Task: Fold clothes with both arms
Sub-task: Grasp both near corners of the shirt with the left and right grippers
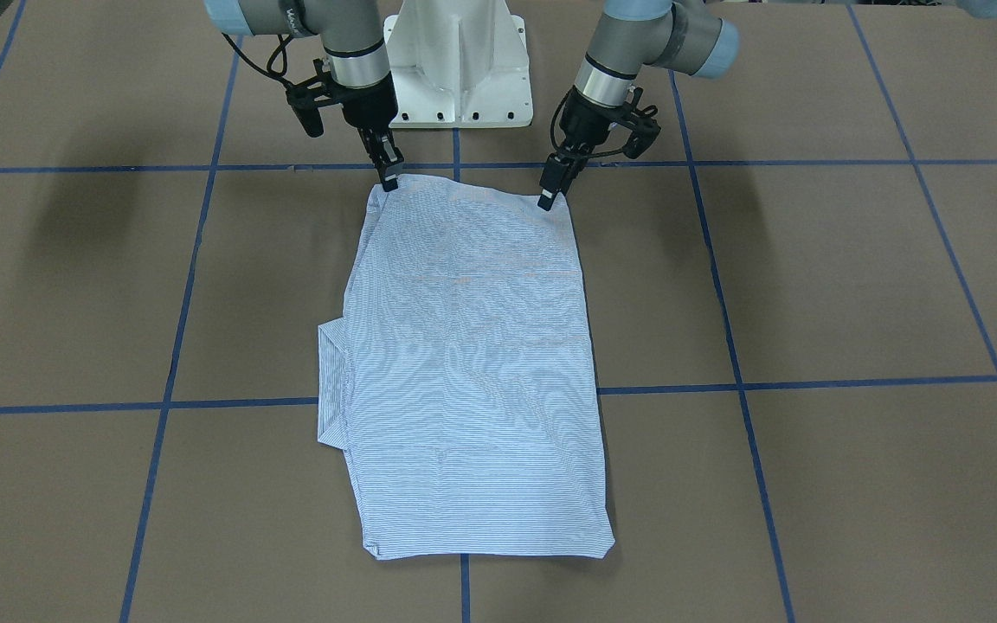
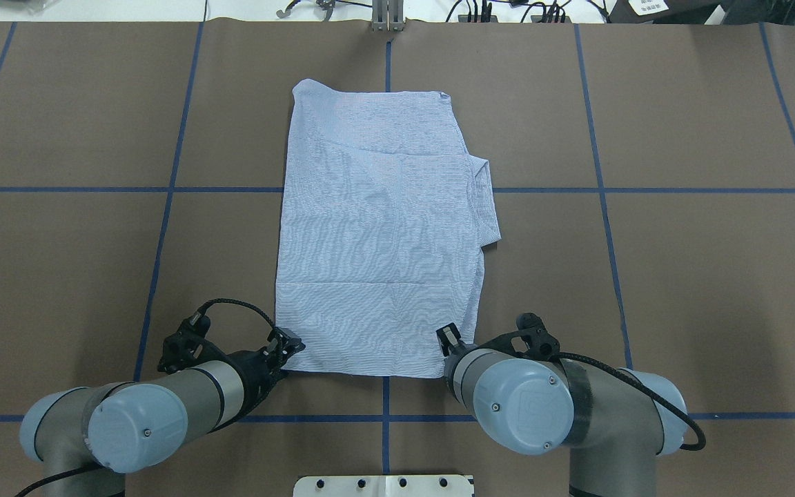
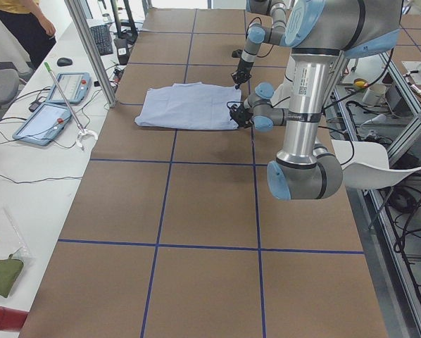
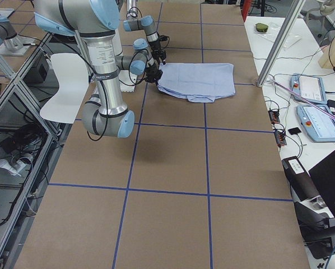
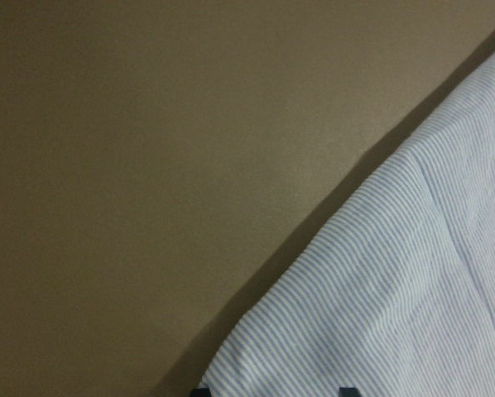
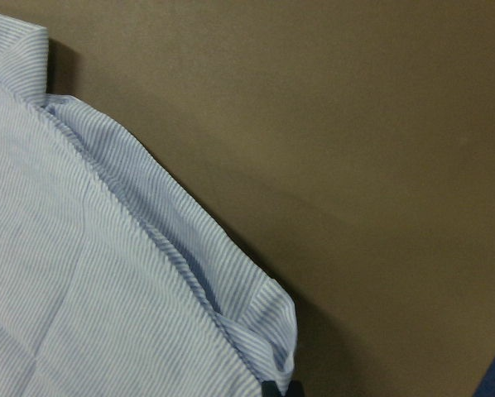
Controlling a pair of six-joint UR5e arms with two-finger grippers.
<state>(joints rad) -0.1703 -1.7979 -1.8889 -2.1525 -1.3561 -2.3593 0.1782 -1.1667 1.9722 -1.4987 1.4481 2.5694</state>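
Right arm [image 1: 358, 61] — jaws closed — pinches a shirt [image 1: 472, 363] corner; left arm — jaws still open — closes at another.

Shirt [image 1: 472, 363]: light blue with fine white stripes, folded to a long rectangle, flat at table centre, long axis running away from the robot. A small folded flap juts from the edge on the robot's right. Black left gripper [image 1: 548, 199] and right gripper [image 1: 389, 179] point tips down, the right pinching one robot-side corner, the left still open and closing at the other.
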